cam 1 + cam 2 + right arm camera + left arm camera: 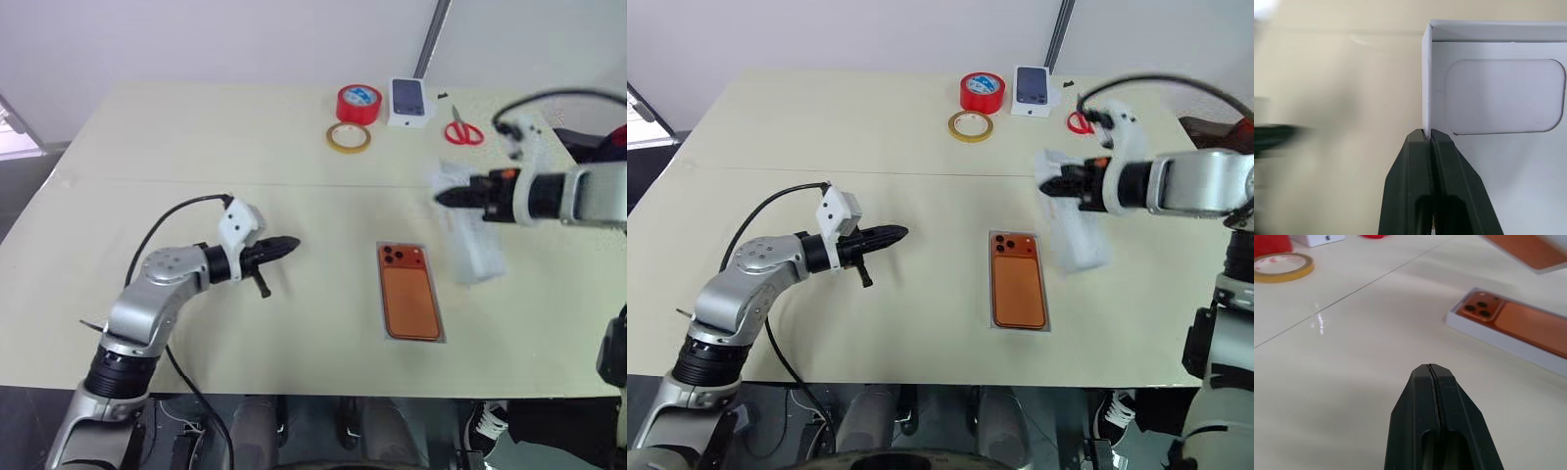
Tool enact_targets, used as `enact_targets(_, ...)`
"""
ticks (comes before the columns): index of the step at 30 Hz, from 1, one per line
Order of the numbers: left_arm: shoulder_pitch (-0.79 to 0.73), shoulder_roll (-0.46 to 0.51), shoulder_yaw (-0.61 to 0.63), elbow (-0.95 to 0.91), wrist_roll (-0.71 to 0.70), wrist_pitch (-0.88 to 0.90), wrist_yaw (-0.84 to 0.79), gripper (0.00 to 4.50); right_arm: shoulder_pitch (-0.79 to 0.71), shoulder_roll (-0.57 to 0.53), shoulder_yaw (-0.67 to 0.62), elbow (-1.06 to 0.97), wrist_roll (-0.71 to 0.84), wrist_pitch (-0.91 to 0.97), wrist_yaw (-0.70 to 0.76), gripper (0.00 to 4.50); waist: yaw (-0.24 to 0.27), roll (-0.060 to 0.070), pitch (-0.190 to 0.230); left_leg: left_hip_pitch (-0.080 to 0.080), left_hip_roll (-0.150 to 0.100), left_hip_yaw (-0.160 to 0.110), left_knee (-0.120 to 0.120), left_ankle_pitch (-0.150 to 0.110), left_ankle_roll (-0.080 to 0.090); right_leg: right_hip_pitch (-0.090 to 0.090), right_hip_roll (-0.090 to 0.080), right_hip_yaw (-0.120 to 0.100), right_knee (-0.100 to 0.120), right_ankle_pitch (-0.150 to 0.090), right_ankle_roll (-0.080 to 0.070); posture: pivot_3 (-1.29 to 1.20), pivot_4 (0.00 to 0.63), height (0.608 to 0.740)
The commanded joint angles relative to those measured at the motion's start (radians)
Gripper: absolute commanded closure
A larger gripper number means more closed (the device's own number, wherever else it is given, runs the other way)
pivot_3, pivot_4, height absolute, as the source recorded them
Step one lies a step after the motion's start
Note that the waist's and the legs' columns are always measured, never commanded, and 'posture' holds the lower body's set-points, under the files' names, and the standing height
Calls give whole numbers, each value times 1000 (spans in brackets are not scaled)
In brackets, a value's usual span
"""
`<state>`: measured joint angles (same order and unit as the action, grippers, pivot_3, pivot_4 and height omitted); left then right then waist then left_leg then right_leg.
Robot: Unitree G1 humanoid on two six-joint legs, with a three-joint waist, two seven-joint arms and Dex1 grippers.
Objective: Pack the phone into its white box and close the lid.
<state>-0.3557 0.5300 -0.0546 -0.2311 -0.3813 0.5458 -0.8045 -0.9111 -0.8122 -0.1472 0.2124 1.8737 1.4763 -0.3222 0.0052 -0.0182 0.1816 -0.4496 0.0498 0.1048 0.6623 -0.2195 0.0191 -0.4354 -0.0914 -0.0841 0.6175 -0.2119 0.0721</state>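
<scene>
The phone (409, 292) lay camera side up inside the white box (1484, 335), on the table (196, 147) near its front edge. The right gripper (1428, 137) pinched one side wall of the lid (1498, 93), holding it in the air just right of the box; head views showed the lid blurred. The left gripper (1432, 368) was pressed together, empty, well left of the box.

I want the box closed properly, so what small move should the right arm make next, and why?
Probably carry the lid over the box and level it. The right gripper pinches its wall, and the phone already lies in the box.
</scene>
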Motion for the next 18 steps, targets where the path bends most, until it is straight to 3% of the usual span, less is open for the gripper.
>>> enact_targets(1,-11,6,35,3,-4,-35,3,4500,-24,101,23,-6,98,-41,-1,4487,0,0,0,0,0,0,0,0,0,0,0,0,1,0,0,0,150,740)
enact_targets(6,-16,7,31,11,0,-46,6,4500,85,313,16,-77,98,-96,-76,4487,9,0,0,-3,1,0,1,0,0,-1,0,0,1,1,1,0,150,740)
enact_targets(11,-18,-5,14,-6,-1,-40,18,4500,280,514,-35,-265,98,-231,-311,4487,7,1,0,-4,1,0,1,0,0,-2,-2,0,1,1,3,0,150,740)
enact_targets(13,-19,-12,3,-12,-1,-37,21,4500,340,551,-44,-319,98,-270,-402,4487,6,2,0,-5,0,0,1,0,0,-3,-2,0,1,2,3,0,150,740)
enact_targets(15,-25,-36,-42,-27,7,-29,26,4500,367,485,-66,-292,98,-242,-391,4487,8,2,-1,-5,1,0,1,0,0,-3,-2,0,1,1,3,0,150,740)
enact_targets(18,-47,-84,-125,-25,32,-29,27,4500,340,332,-57,-240,98,-173,-294,3014,9,3,-1,-5,-1,0,1,0,0,-2,-4,0,0,1,2,0,150,740)
